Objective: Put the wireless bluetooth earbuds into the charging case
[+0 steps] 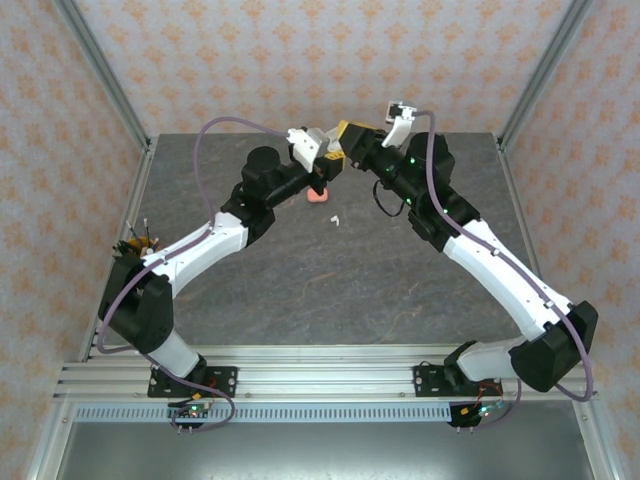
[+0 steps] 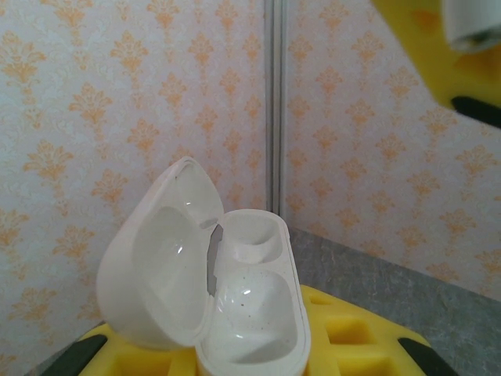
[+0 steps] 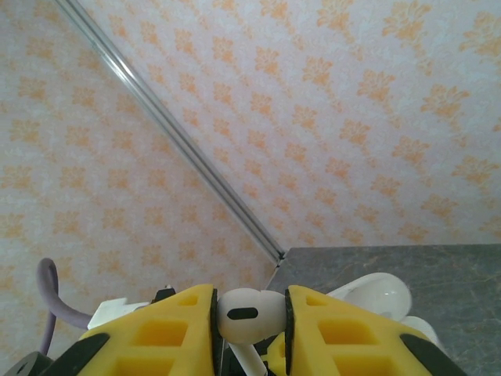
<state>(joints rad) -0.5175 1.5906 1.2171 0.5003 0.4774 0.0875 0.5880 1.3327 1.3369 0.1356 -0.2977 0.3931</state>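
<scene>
My left gripper (image 2: 244, 354) is shut on a white charging case (image 2: 254, 301), which is held up off the table with its lid (image 2: 160, 270) flipped open to the left and both wells empty. My right gripper (image 3: 250, 317) is shut on a white earbud (image 3: 249, 312), head up and stem pointing down between the yellow fingers (image 3: 337, 333). In the left wrist view that earbud (image 2: 472, 23) hangs above and to the right of the case. Seen from above, both grippers (image 1: 312, 148) (image 1: 347, 135) meet over the far middle of the table. Another white earbud (image 1: 335, 219) lies on the table.
A small coral-red item (image 1: 318, 196) lies on the grey table (image 1: 300, 290) just under the left wrist. Patterned walls and metal frame posts (image 1: 110, 90) close in the table at the back and sides.
</scene>
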